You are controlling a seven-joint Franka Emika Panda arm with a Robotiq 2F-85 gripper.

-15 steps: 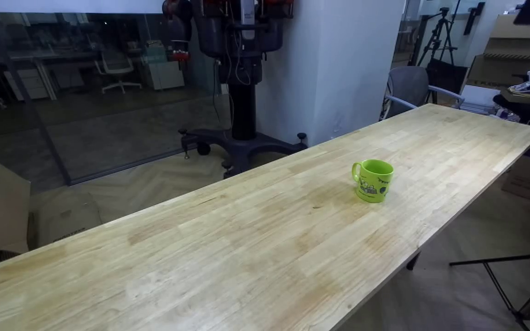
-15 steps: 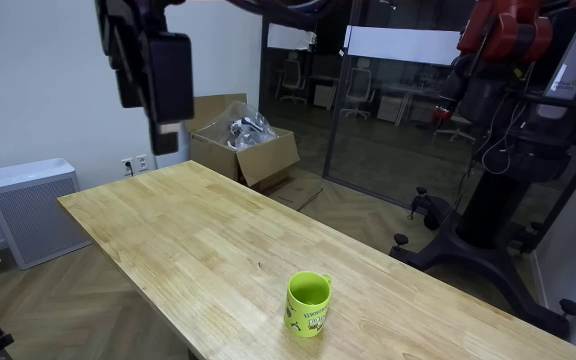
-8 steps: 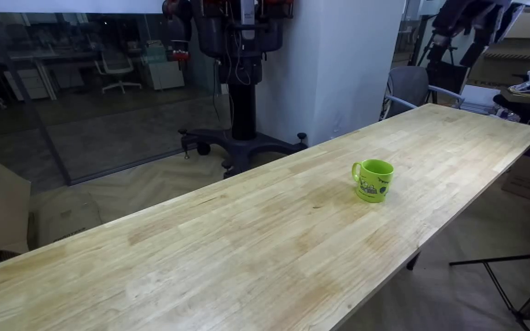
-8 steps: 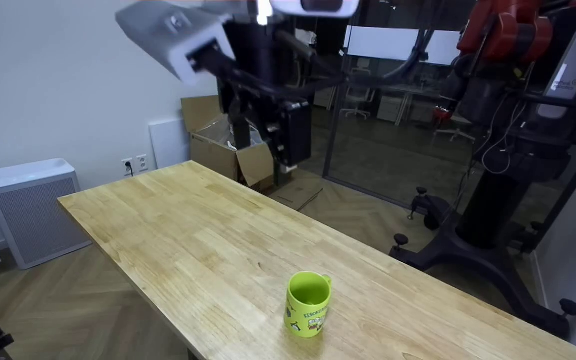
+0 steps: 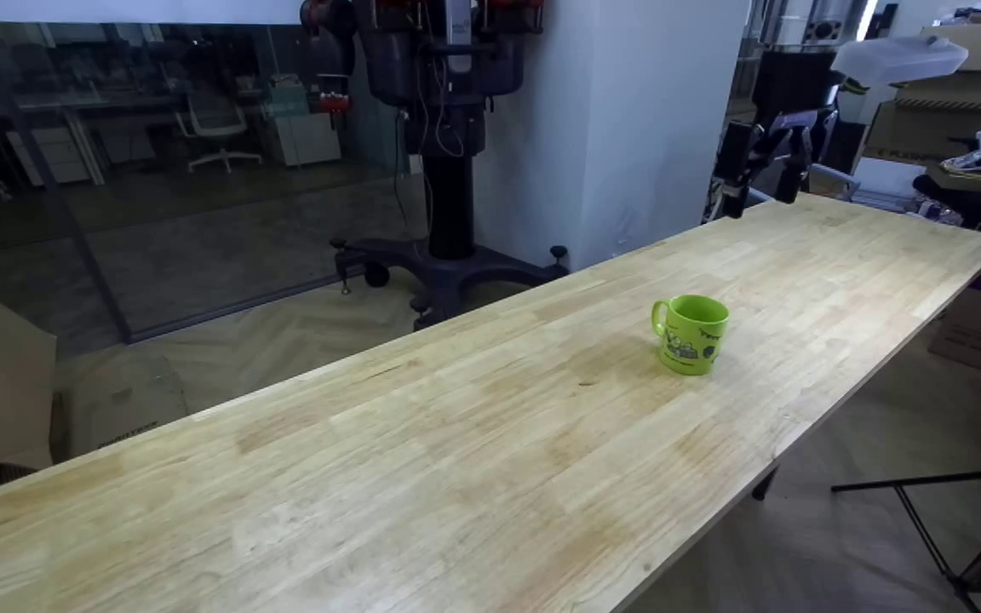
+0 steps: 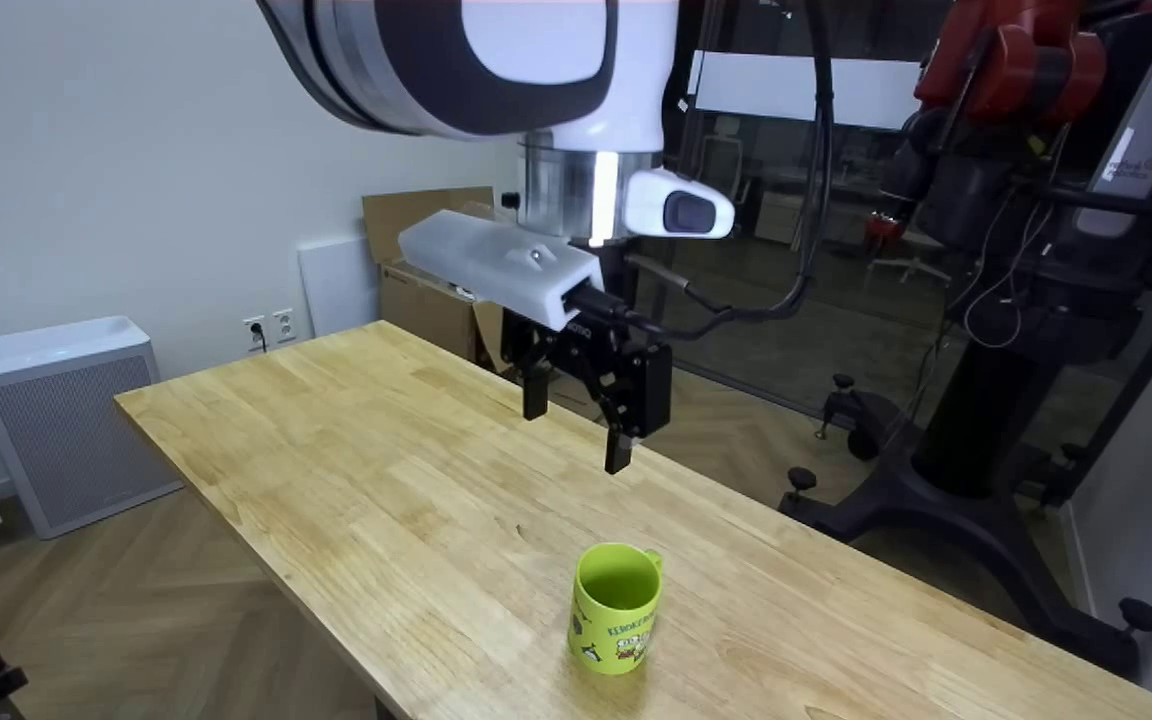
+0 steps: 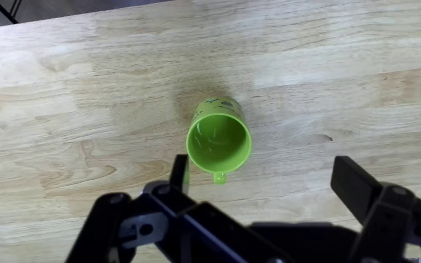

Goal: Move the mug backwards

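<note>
End effector (image 6: 576,432) is hanging above the table (image 6: 366,460), fingers (image 6: 618,455) standing wide apart, tips pointing down. Panda arm (image 6: 506,100) is filling the top middle in an exterior view. Lime-green mug (image 6: 614,622) is standing upright on the table in both exterior views, well apart from the fingers; in the wrist view its handle (image 7: 219,178) is pointing toward the lower edge. Farther out: cardboard box (image 6: 418,305) is sitting past the table's end, white air purifier (image 6: 71,420) is standing nearby, Rethink Robotics robot (image 6: 981,340) is standing beyond the long edge.

Mug (image 6: 615,615) lime-green, dark-patterned; claw (image 6: 577,438) black; tabletop (image 6: 386,480) pale, grained.
</note>
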